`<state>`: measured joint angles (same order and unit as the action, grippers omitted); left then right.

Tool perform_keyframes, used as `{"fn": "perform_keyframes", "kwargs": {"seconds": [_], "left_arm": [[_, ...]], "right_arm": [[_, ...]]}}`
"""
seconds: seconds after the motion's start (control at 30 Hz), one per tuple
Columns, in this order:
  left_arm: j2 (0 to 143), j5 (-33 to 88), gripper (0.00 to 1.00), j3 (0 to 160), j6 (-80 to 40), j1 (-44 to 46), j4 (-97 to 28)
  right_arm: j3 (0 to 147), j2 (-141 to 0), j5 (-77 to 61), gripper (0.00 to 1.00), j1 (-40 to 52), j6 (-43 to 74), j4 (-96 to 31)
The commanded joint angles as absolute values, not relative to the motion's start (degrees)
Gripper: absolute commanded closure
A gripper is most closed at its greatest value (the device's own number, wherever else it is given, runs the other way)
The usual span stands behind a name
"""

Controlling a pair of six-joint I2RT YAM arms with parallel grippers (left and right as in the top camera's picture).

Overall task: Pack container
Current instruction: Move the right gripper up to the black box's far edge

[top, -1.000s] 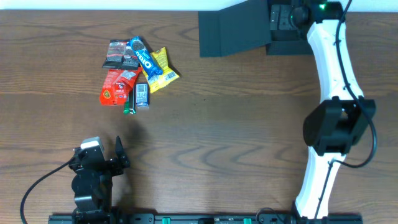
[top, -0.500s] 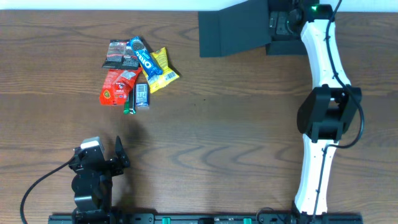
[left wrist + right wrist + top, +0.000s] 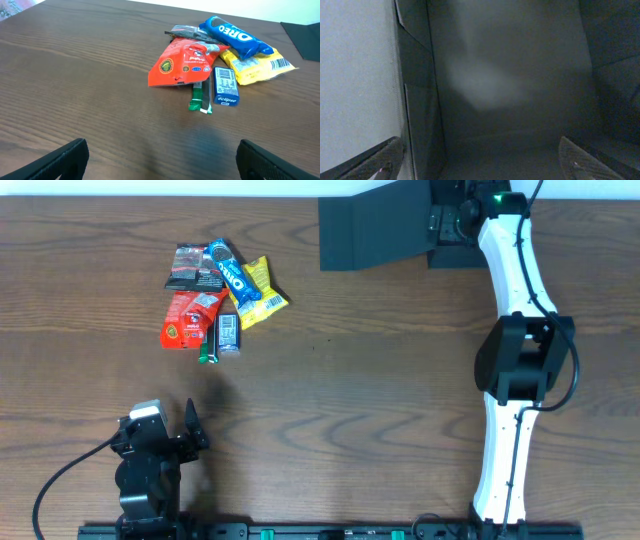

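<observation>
The dark container [image 3: 375,235] stands at the table's far edge, its flap lid raised. My right gripper [image 3: 445,222] is over its open interior, open and empty; the right wrist view looks into the dark box interior [image 3: 510,75] between the spread fingertips [image 3: 480,160]. A pile of snack packets lies at the left: a red pouch [image 3: 188,318], a blue Oreo pack [image 3: 228,270], a yellow packet [image 3: 258,295], a black packet [image 3: 192,268], a small blue gum pack [image 3: 229,332]. My left gripper [image 3: 165,435] is open and empty near the front edge, well short of the pile [image 3: 210,60].
A small green stick [image 3: 196,97] lies beside the gum pack [image 3: 226,86]. The white wall runs along the table's far edge [image 3: 150,188]. Bare wood lies between the snack pile and the container.
The right arm has reached further toward the back, its elbow shifting left and its gripper moving down over the container. The left arm and the snacks have not moved.
</observation>
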<state>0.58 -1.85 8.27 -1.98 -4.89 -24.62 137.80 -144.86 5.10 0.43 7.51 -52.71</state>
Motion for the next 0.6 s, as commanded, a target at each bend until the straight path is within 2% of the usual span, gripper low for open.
{"fn": "perform_keyframes", "kwargs": {"seconds": [0.0, 0.57], "left_arm": [[0.25, -1.87, 0.05, 7.16, -2.81, -5.23, -24.80], [0.25, -1.87, 0.05, 7.16, -2.81, -5.23, -24.80]], "right_arm": [[137.95, -148.14, 5.56, 0.01, -0.14, 7.86, -55.57], [137.97, -148.07, 5.56, 0.07, 2.90, 7.62, -73.06]]}}
